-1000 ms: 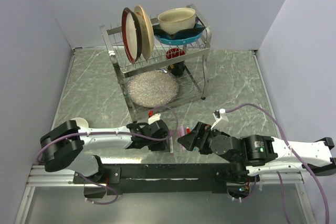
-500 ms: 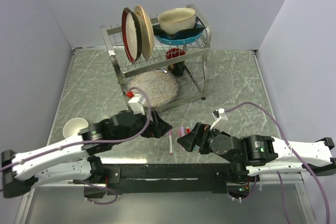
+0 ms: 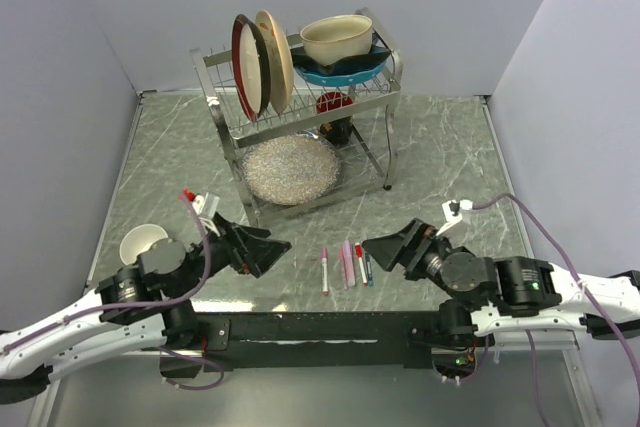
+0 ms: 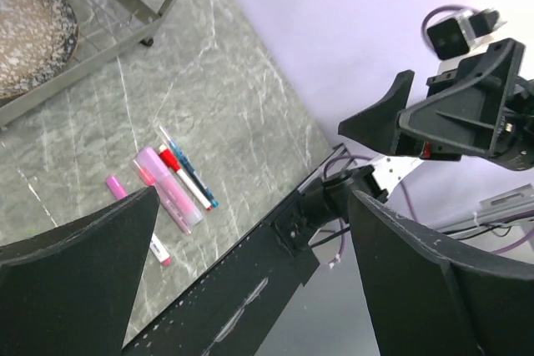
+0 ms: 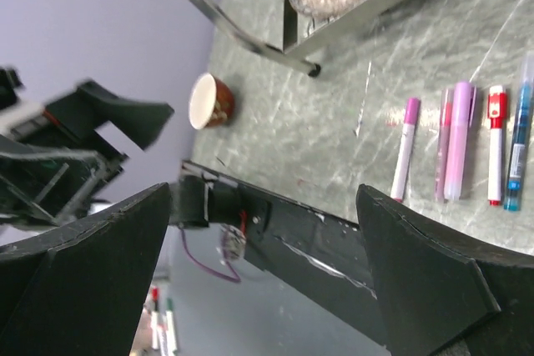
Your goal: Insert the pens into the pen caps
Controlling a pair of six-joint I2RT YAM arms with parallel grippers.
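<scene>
While both arms reach high over the near edge of the table point(image 3: 450, 147), the pens point(image 3: 347, 263) lie in a tight row at about 6 o'clock on the marbled top. They are parallel, each running roughly from 12 to 6.

Read from 9 towards 3 in the top view, the row starts with a white pen with a magenta cap point(image 3: 325, 269), set slightly apart. Next come a thin mauve pen point(image 5: 443, 143) and a thicker pink pen point(image 5: 460, 135) that touch each other. A white pen with a red cap point(image 3: 359, 263) and a blue pen point(image 3: 368, 269) close the row. The magenta cap point(image 5: 411, 112) and the red cap point(image 5: 497, 106) sit on the 12 o'clock ends of their pens. Whether they are pushed fully home is probably too fine to judge at this size.

At 9 o'clock of the row the left gripper point(image 3: 275, 257) points at the pens, jaws spread wide and empty. Its fingers point(image 4: 75, 281) frame the row in the left wrist view. At 3 o'clock the right gripper point(image 3: 372, 255) faces it, also gaping with nothing between its fingers point(image 5: 434, 273). Neither touches a pen.

A wire dish rack point(image 3: 225, 112) stands at 12 o'clock with upright plates point(image 3: 262, 62) and a bowl point(image 3: 336, 39) on top. A speckled plate point(image 3: 292, 169) lies on its lower shelf. A small cup point(image 3: 143, 242) sits at 9 o'clock, just beside the left arm.
</scene>
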